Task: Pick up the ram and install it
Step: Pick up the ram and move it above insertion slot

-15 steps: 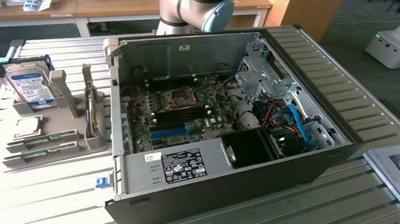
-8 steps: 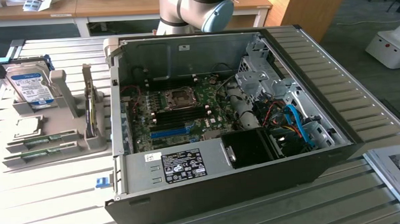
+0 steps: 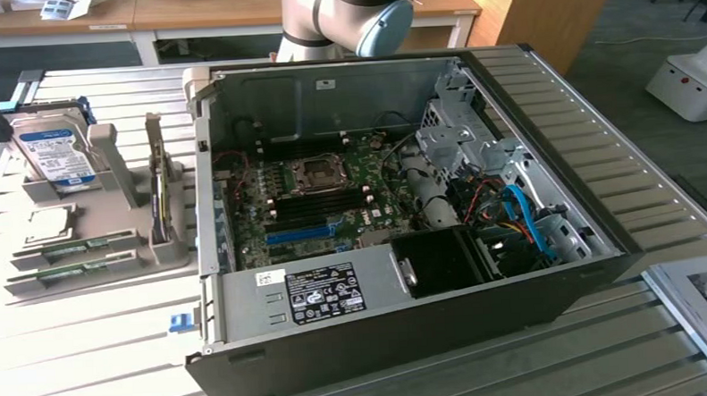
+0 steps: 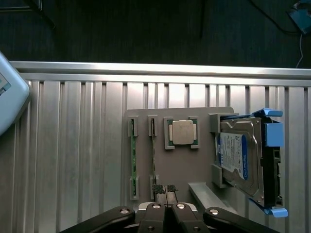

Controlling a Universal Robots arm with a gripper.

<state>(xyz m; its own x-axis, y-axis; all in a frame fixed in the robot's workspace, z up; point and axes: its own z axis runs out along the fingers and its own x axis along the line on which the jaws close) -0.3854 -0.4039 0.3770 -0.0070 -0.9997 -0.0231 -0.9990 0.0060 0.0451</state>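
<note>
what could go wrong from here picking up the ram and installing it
1. The fingers are shut over the holder, near one ram stick; a second stick lies close alongside, so a grasp might catch or nudge it.
2. The processor chip sits right beside the sticks and could get bumped.
3. The open computer case is crowded with cables; a thin stick could snag or seat tilted.

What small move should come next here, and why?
Probably open the end effector. It is shut with nothing held, poised near one end of the nearer ram stick, which sits ungrasped in its slot on the tray. It would likely need to open before it could close on the stick's narrow edges.
</note>
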